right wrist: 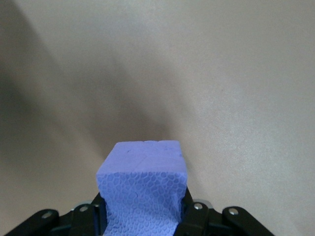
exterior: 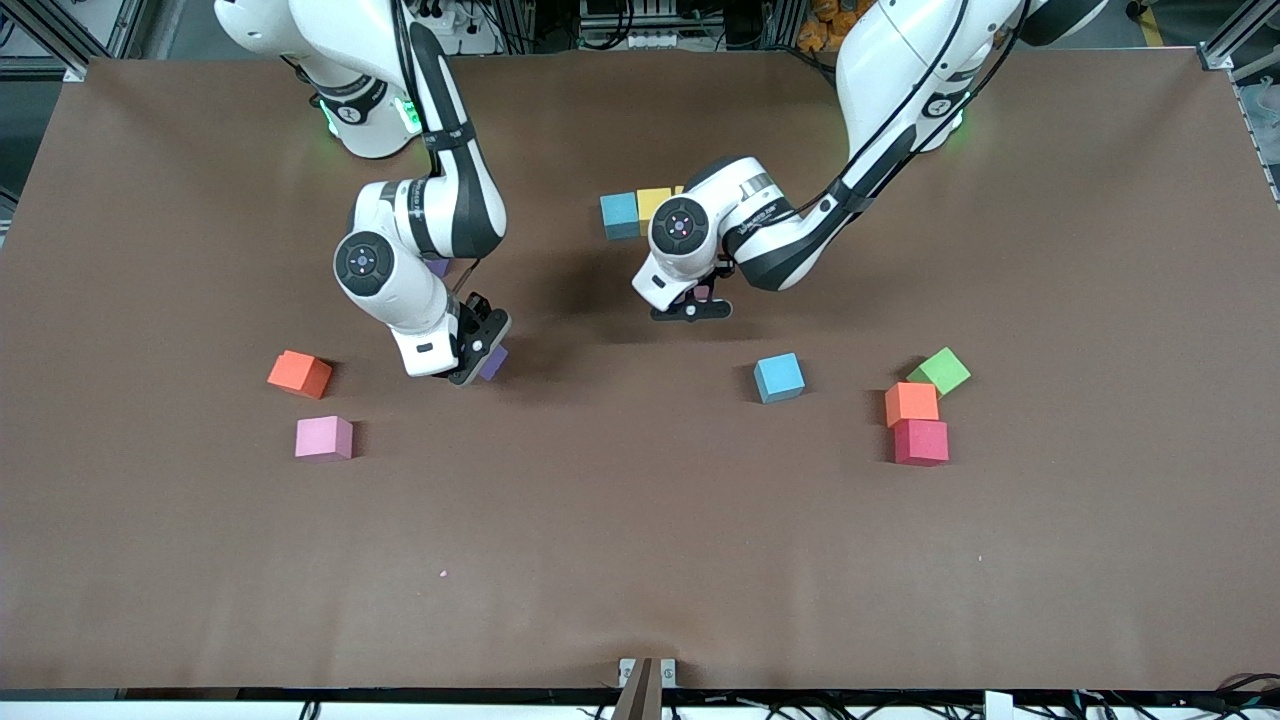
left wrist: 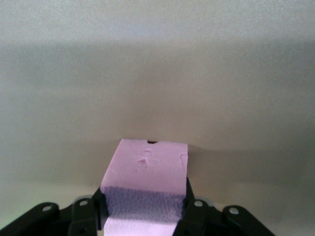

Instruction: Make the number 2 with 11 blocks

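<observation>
A brown matte worktop (exterior: 640,560) carries scattered blocks (exterior: 778,378). The left hand (left wrist: 146,216) is closed on a pink cube (left wrist: 147,169) – its wrist view shows this. The right hand (right wrist: 142,216) grips a purple cube (right wrist: 142,191) above the worktop.

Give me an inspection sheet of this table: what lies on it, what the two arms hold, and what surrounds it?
Surface: brown matte table, a few pale specks.
Job's things: foam cubes loose on the table: orange, pink, light blue, orange touching red; a light blue and a yellow cube side by side near the bases.
Also for the job: green foam cube beside the orange one.
Grippers: left tool shut on a pink foam cube; right tool shut on a purple foam cube.
Cables: black cables along the left arm.
Surroundings: metal frame, equipment beside the bases.
</observation>
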Motion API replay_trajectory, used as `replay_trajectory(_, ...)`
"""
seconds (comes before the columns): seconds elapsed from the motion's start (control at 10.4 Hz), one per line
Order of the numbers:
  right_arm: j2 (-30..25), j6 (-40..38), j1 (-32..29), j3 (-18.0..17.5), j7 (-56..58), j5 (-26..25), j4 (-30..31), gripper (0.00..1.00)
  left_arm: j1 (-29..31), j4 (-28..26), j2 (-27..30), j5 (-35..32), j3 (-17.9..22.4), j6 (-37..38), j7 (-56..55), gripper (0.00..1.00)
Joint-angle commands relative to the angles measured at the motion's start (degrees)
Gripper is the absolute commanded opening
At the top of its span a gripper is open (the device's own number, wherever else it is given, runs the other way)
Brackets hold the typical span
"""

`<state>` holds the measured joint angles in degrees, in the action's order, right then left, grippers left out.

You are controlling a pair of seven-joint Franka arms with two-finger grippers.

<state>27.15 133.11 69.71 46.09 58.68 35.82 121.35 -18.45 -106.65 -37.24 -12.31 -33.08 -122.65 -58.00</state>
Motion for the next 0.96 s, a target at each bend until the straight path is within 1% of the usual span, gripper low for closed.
replay_trajectory(0.0, -0.96, -0.57, 1.38, 0.67, 5.11, 0.3, 0.38, 0.3, 0.34, -0.75, -0.12, -2.2, 0.3, 1.01, -1.24, 0.61)
replay_trajectory(0.1, -0.96, -0.57, 2.35, 0.67, 6.43, 0.04, 0.38, 0.31, 0.34, -0.66, -0.12, -2.11, 0.3, 1.01, -1.5, 0.85)
replay_trajectory(0.19, -1.13, -0.66, 3.4, 0.67, 6.8, -0.48, 0.47, 0.33, 0.17, -0.31, -0.12, -2.11, 0.3, 1.01, -2.55, 1.0)
replay_trajectory(0.48, -1.05, -0.66, 4.55, 0.67, 7.24, -1.27, 0.03, 0.33, 0.34, 0.65, 1.02, -1.85, 0.21, 1.18, -3.52, 1.0)
replay_trajectory(0.67, -0.69, -0.57, 5.42, 0.67, 6.8, -2.07, -1.19, 0.33, 0.51, 2.84, 2.16, -1.32, 0.21, 4.07, -4.31, 1.0)
replay_trajectory(0.87, -0.6, -0.66, 6.49, 0.58, 6.18, -6.09, -3.47, 0.33, 2.09, 6.62, 3.57, -1.32, 0.21, 9.25, -4.41, 1.0)
